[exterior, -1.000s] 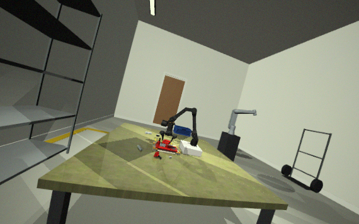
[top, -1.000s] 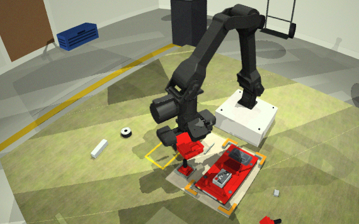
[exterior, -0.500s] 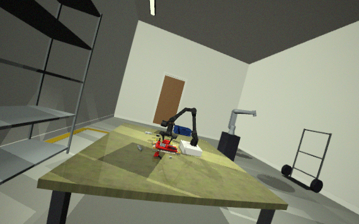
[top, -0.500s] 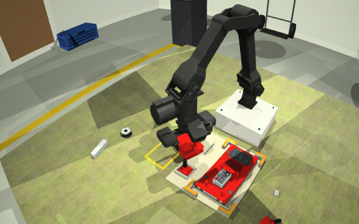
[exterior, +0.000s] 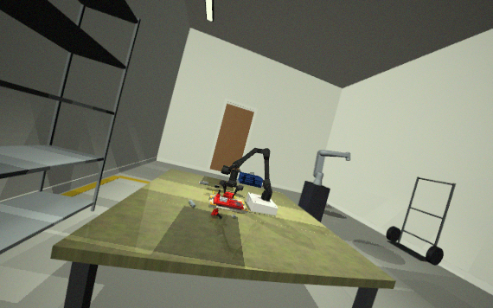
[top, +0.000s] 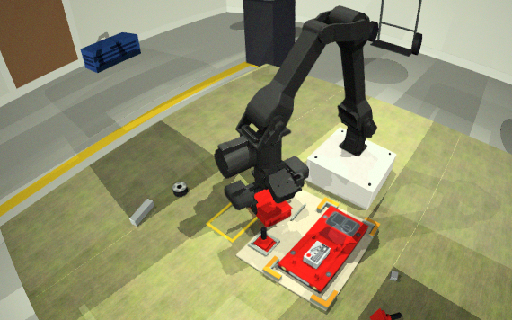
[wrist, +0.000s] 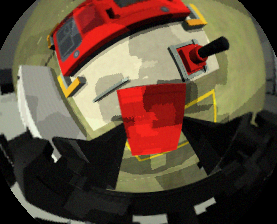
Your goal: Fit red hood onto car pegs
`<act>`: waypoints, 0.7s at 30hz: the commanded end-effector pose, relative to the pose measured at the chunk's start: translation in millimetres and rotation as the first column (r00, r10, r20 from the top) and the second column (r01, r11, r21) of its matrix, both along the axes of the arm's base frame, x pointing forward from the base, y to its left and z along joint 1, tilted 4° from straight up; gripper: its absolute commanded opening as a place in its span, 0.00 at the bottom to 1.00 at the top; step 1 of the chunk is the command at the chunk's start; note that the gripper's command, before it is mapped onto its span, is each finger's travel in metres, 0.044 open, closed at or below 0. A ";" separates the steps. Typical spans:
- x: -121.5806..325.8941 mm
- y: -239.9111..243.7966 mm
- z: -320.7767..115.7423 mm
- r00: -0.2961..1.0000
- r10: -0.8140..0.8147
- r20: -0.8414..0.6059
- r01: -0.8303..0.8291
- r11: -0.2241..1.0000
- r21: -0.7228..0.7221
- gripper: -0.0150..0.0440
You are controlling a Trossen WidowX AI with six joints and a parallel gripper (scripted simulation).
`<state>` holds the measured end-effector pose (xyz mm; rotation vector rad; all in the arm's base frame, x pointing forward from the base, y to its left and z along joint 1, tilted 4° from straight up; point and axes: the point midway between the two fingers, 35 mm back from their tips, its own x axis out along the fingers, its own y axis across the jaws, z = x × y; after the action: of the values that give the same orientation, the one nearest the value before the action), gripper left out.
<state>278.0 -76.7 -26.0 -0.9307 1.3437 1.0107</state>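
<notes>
The hood (top: 272, 210) (exterior: 229, 195) (wrist: 153, 120), a red shell, is between the fingers of my gripper (top: 271, 203) (wrist: 153, 121), which is shut on its two sides. Its underside and corner holes are hidden, and I cannot tell whether it touches the surface below. The red chassis (top: 293, 257) (wrist: 120, 27) sits right of the hood in the top view, between the orange corner brackets (top: 323, 300) (wrist: 73, 87) of the jig. The grey-white engine block (top: 316, 254) is on its deck. Small pegs around it are hard to make out.
A red part with a black upright handle (top: 264, 243) (wrist: 193, 59) stands near the hood. A thin grey rod (top: 298, 212) (wrist: 111, 89) lies between hood and chassis. The white arm base (top: 349, 166) is behind. A grey bar (top: 142, 212) and a wheel (top: 180, 188) lie left.
</notes>
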 end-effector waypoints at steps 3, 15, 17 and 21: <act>3.3 -1.6 18.7 1.000 0.000 0.012 0.000 1.000 -0.004 0.25; 4.3 -3.6 68.2 1.000 0.000 0.013 0.000 1.000 -0.004 0.25; 4.5 -3.9 75.4 1.000 0.000 0.013 0.000 1.000 -0.004 0.25; 4.7 -4.4 86.5 1.000 0.000 0.013 0.000 1.000 -0.004 0.25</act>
<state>280.0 -79.8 46.3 -0.9266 1.3460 1.0093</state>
